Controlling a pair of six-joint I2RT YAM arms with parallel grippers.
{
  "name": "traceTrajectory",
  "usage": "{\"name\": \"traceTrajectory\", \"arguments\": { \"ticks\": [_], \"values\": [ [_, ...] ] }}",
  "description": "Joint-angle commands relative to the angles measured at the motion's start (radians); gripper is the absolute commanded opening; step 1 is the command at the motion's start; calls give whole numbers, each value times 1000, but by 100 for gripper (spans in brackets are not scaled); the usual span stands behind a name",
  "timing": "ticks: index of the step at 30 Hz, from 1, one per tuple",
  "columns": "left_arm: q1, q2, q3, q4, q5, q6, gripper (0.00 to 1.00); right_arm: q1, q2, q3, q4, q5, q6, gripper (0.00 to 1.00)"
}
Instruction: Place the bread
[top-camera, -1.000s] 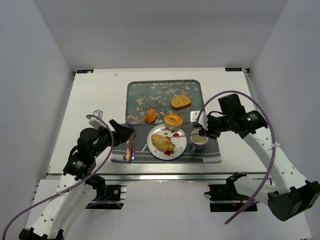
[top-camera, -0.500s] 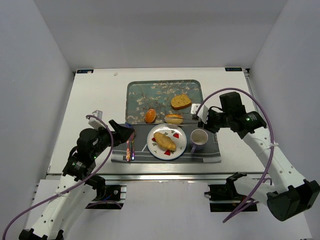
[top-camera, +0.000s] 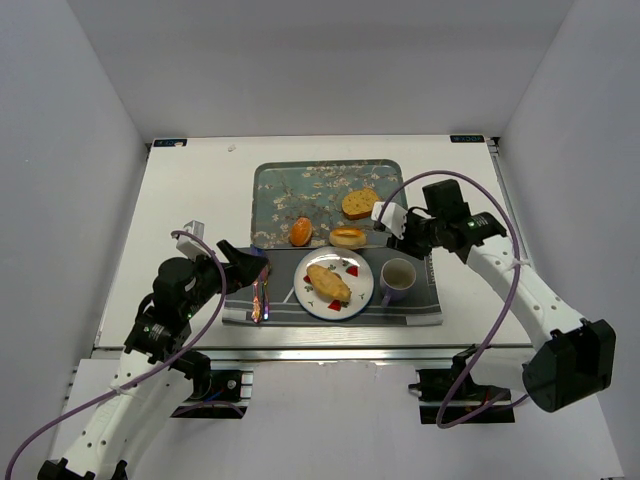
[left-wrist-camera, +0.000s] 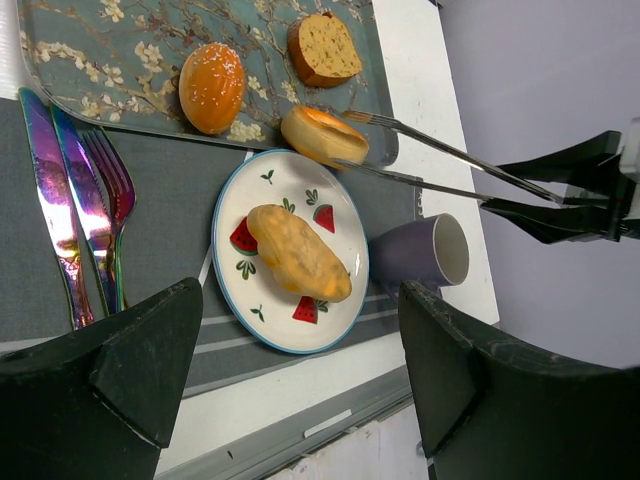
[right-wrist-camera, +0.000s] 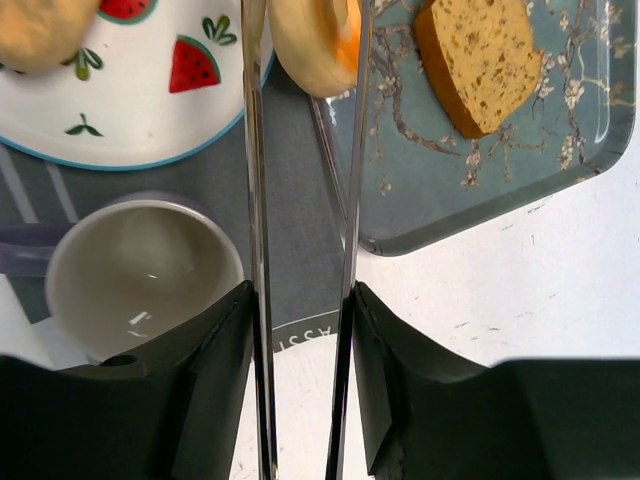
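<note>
Compared to a second ago, the right gripper (top-camera: 368, 235) has pulled up and back from over the plate (top-camera: 352, 296), while the round bun (top-camera: 348, 237) has stayed in place: it still sits at the tray's (top-camera: 280, 185) lower edge, just above the plate, mid-frame in the top view. The long thin metal tongs (right-wrist-camera: 350, 230) run on either side of the bun, jaws narrowly apart, but whether they actually pinch it, can't tell. The left gripper (left-wrist-camera: 300, 370) hasn't budged at lower left, jaws wide apart with nothing between them.

Textures: the bun is smooth, glossy, golden on top. The tray is a rounded rectangle, teal with a blossom print, holding an orange oval roll (left-wrist-camera: 211, 87) and a porous cake slice (right-wrist-camera: 480, 60). The plate is white with watermelon prints and carries a lumpy oblong pastry (left-wrist-camera: 298, 252). A purple mug (left-wrist-camera: 420, 255) stands beside it, and iridescent cutlery (left-wrist-camera: 75, 200) lies on the grey striped mat (top-camera: 430, 310) on the white desk (top-camera: 190, 190).
</note>
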Motion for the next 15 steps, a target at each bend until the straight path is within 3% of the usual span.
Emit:
{"name": "traceTrajectory", "arguments": {
  "ticks": [1, 6, 9, 13, 15],
  "values": [
    [0, -12, 9, -13, -7, 2, 88, -3, 13, -6, 57, 28, -31, 48],
    [0, -9, 4, -5, -5, 0, 88, -3, 43, -1, 51, 39, -52, 45],
    [0, 0, 6, 2, -2, 3, 88, -5, 50, -6, 54, 46, -57, 37],
    [0, 5, 9, 2, -2, 5, 88, -5, 31, 15, 34, 31, -52, 16],
    [0, 5, 7, 4, -2, 5, 88, -6, 13, 22, 30, 13, -49, 13]
  ]
}}
